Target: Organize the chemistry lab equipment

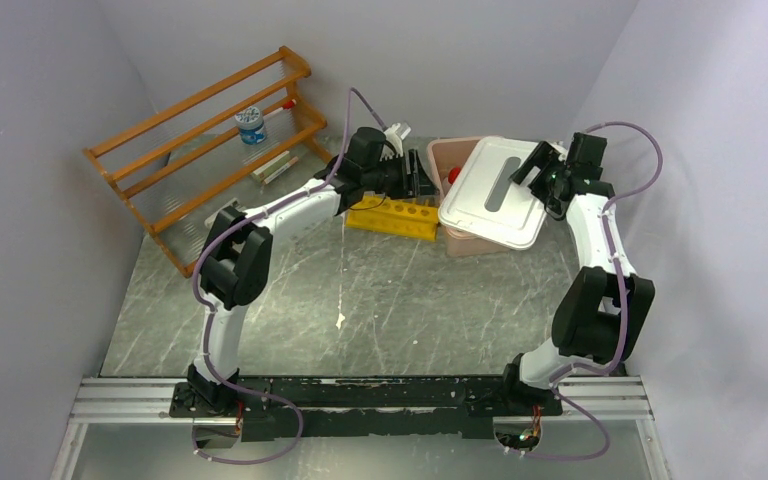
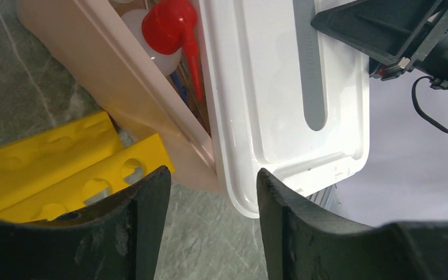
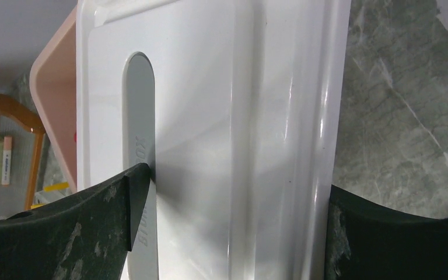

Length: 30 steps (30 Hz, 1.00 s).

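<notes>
A pink bin (image 1: 447, 160) stands at the back middle, with a white lid (image 1: 493, 192) lying askew over it, leaving its left side uncovered. The red-capped clear squeeze bottle (image 2: 168, 26) lies inside the bin, with thin blue and metal items beside it. A wide blue-labelled jar (image 1: 251, 122) stands on the wooden rack. My left gripper (image 2: 213, 174) is open and empty, just left of the bin by the lid's near corner. My right gripper (image 3: 236, 184) is open wide over the lid's (image 3: 210, 116) right part, one fingertip (image 3: 137, 181) at the grey handle strip. Goggles and tubing are out of view.
A yellow test-tube rack (image 1: 395, 215) lies just left of the bin, under my left arm, and shows in the left wrist view (image 2: 52, 163). A wooden shelf rack (image 1: 200, 140) stands at the back left with a small white box (image 1: 274, 166). Grey walls close both sides.
</notes>
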{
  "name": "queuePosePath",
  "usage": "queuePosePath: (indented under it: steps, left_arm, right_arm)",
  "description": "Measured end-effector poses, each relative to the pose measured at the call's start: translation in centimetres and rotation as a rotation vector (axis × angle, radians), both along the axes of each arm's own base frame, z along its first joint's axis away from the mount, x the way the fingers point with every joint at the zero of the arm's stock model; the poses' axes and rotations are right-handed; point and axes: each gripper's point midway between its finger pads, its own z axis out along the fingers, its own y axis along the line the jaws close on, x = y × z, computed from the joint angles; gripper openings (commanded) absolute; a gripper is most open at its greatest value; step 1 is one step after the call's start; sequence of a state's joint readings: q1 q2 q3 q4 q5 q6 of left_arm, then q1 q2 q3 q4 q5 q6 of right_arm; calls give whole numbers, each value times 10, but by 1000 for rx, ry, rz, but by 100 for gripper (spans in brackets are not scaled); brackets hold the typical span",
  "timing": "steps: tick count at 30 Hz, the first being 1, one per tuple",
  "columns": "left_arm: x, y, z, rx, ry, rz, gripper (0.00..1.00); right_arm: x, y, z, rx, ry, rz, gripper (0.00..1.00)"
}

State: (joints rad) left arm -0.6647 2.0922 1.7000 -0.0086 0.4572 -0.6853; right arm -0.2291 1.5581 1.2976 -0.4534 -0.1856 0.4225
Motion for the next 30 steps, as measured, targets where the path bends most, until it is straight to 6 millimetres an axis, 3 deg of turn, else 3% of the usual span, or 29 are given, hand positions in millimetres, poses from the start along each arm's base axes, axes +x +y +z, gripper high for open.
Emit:
queuePosePath:
  steps: [7,15,21,30]
  left_arm:
    - [-6,-4,2,-11,-22,-46,79]
    - [-19,-13,-6,19,-50,-128,82]
    - [-21,-23,-32,55,-18,-163,73]
    - [-14,-35,-26,65,-55,-166,53]
  right_arm:
    - [7,-1,-6,-13,-18,14,94]
    - [16,-3,-17,-2,-33,15,95]
    - [14,-5,-20,17,-38,-10,97]
    - [6,-16,-21,8,-28,-109,98]
